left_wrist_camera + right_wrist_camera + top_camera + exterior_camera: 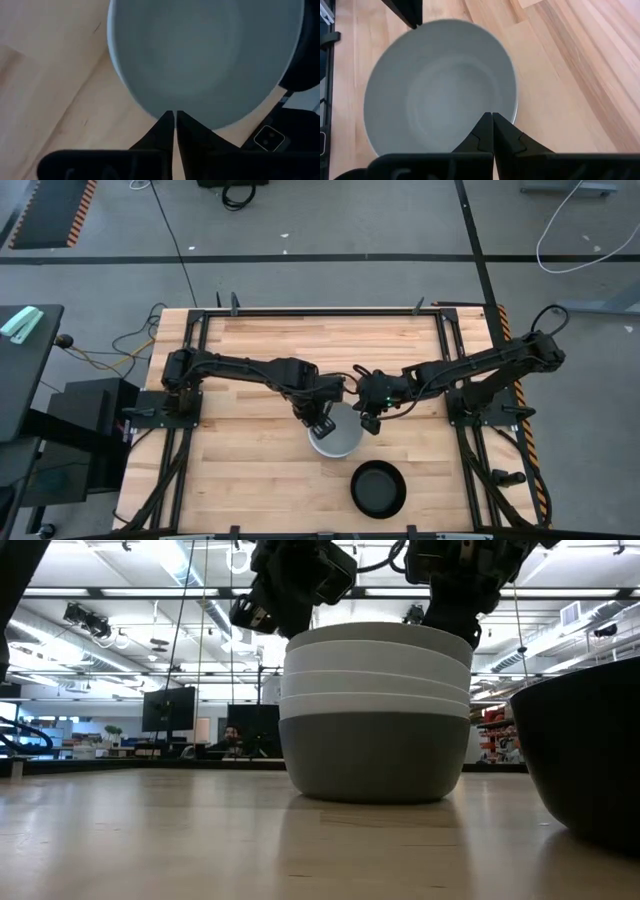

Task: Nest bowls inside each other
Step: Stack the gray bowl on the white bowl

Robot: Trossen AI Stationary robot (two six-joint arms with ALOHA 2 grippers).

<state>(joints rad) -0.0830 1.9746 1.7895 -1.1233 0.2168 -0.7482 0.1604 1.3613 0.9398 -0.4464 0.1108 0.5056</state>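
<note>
A pale butcher-block wooden table point(250, 480) is filling the middle of the high view, its planks running crosswise; a black metal frame point(320, 310) is bordering its edges; grey floor point(330, 220) is spreading all around it, crossed by dark tape lines; a white cable point(575, 240) is looping over the floor at the upper right, and a black cable point(238, 194) is coiling near the top; a striped mat point(50, 210) is lying at the top left corner; in the low view a seated person point(232, 736) is showing far behind the table beside dark monitors point(168, 708); ceiling lights point(130, 590) are glowing overhead.
</note>
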